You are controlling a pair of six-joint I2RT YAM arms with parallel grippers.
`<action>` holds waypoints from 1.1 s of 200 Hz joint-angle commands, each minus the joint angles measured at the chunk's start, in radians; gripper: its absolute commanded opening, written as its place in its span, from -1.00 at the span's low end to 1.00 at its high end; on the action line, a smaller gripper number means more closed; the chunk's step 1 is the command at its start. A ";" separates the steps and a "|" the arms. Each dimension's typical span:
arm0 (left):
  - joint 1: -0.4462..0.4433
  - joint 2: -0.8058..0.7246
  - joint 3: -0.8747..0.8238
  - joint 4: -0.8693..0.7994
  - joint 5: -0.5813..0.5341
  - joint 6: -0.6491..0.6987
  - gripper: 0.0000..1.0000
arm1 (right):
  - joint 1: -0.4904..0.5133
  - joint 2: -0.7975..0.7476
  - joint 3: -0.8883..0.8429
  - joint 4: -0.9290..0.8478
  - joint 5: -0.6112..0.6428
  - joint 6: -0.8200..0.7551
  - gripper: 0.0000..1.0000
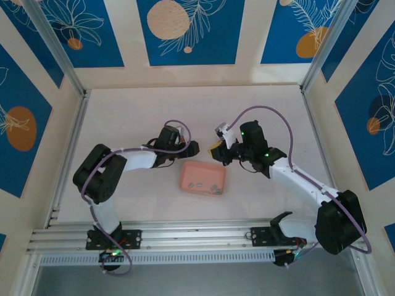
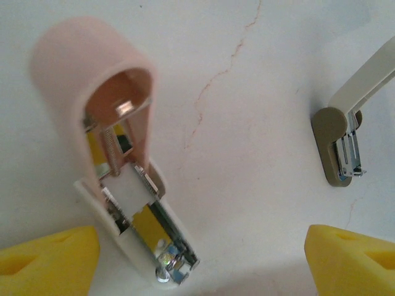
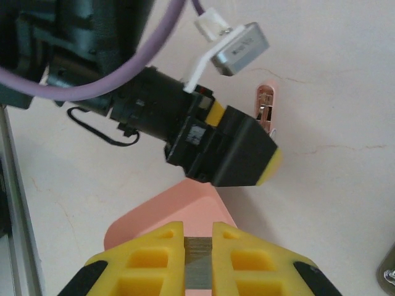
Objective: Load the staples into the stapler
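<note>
Staples (image 3: 198,271) clamped in right jaws: right wrist | stapler (image 2: 123,172) hinged open, left jaws spread wide: left wrist

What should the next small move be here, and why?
Probably carry the right pincer toward the stapler and line the staples up over its open channel. It is shut on a grey strip above the pink tray, and the stapler's cover is flipped up.
</note>
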 commanded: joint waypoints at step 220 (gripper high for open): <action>0.043 -0.510 -0.520 0.222 -0.540 0.198 0.85 | 0.156 0.678 0.521 -0.029 0.405 0.090 -0.75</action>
